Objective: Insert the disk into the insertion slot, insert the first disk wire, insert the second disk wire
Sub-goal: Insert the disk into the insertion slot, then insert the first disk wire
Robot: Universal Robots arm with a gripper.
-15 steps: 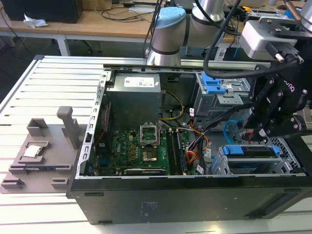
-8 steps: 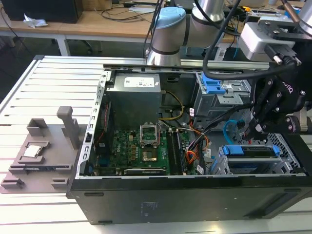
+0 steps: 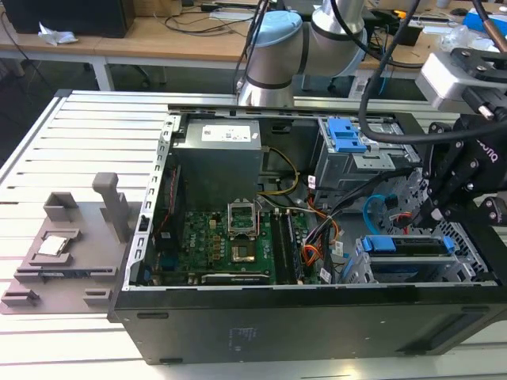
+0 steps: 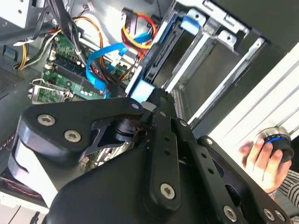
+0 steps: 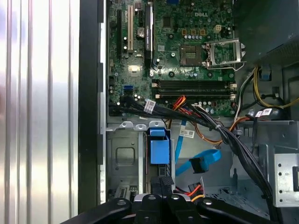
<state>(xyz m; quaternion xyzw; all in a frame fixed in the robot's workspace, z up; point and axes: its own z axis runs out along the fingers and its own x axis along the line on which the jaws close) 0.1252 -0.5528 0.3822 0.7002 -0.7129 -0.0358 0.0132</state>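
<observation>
The disk [image 3: 412,255], in its bright blue carrier, lies inside the insertion slot [image 3: 360,269], a silver cage at the case's front corner on the exterior view's right. Its blue carrier end [image 5: 159,150] also shows in the first wrist view, and again in the second wrist view [image 4: 142,88]. My gripper [image 3: 430,212] hangs right over the disk's end. Its fingers [image 5: 163,184] look shut on nothing, beside a black plug trailing red and orange wires [image 5: 196,189]. A loose blue flat cable [image 5: 203,162] lies beside the disk, not held.
An upper grey cage with a blue latch [image 3: 347,134] stands behind the gripper. The motherboard [image 3: 230,237] and wire bundles [image 5: 233,144] fill the case floor. A grey fixture [image 3: 71,245] lies on the slatted table. A person's hand [image 4: 259,154] holds a knob beside the case.
</observation>
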